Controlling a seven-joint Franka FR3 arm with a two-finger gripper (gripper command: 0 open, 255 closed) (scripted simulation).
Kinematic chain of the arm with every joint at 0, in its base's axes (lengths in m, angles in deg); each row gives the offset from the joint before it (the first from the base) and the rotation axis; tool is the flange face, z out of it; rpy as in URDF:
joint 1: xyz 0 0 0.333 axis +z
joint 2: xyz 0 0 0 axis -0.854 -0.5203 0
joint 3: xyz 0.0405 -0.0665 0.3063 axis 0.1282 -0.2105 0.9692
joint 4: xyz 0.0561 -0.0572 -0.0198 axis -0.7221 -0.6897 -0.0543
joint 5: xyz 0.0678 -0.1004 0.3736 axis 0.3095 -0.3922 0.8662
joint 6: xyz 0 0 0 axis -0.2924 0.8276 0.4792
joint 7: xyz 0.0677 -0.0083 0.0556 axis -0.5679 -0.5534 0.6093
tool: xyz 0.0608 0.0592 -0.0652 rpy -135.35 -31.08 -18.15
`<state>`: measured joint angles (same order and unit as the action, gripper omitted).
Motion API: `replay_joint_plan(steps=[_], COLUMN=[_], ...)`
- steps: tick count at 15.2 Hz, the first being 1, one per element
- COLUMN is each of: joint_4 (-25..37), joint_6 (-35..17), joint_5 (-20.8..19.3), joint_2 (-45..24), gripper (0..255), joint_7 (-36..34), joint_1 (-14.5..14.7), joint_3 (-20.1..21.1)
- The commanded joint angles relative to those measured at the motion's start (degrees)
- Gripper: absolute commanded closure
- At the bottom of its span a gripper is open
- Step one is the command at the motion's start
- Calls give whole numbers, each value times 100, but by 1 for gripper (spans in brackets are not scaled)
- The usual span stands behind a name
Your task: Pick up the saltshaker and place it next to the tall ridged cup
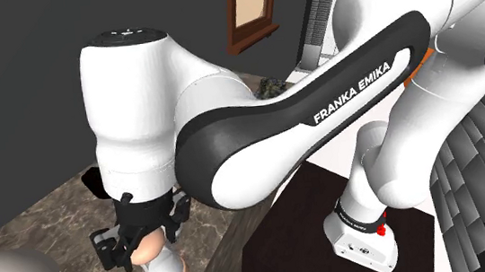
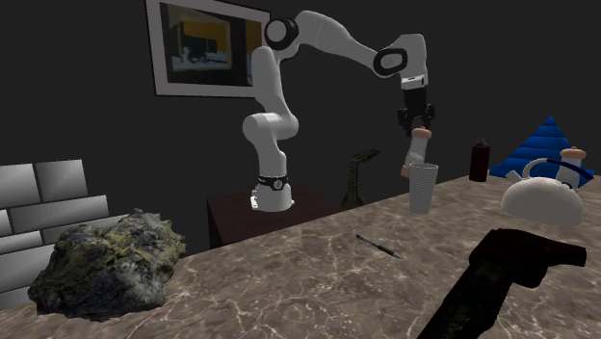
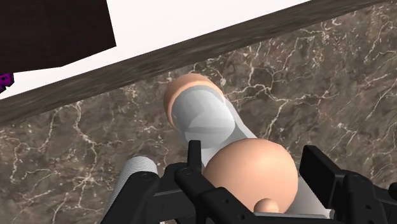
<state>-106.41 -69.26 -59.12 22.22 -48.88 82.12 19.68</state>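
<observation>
Well, my claw [image 3: 254, 168] was clamped on the saltshaker [image 3: 203, 118], both fingers pressed against its rounded peach cap, its smooth white body slanting down to a peach foot. I held it tilted just beside the tall ridged cup [image 2: 422, 186], a pale grey tumbler standing upright near the counter's [image 3: 331, 76] edge; whether the foot touched the stone I could not tell. The counter was dark brown marble laced with white veins. Behind rose a dark wall [image 2: 87, 116] with a framed picture [image 2: 207, 43].
</observation>
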Motion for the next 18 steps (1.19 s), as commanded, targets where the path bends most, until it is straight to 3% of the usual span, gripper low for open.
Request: replay_joint_plan(steps=[1,12,18], joint_4=[-113,-609,-609], joint_6=[-161,-1001,-1001], joint_5=[-19,-220,-220], joint_2=[-49,-439,-439], gripper=[255,255,255], joint_7=[-4,-129,-129], joint_1=[0,2,2], joint_3=[13,100,100])
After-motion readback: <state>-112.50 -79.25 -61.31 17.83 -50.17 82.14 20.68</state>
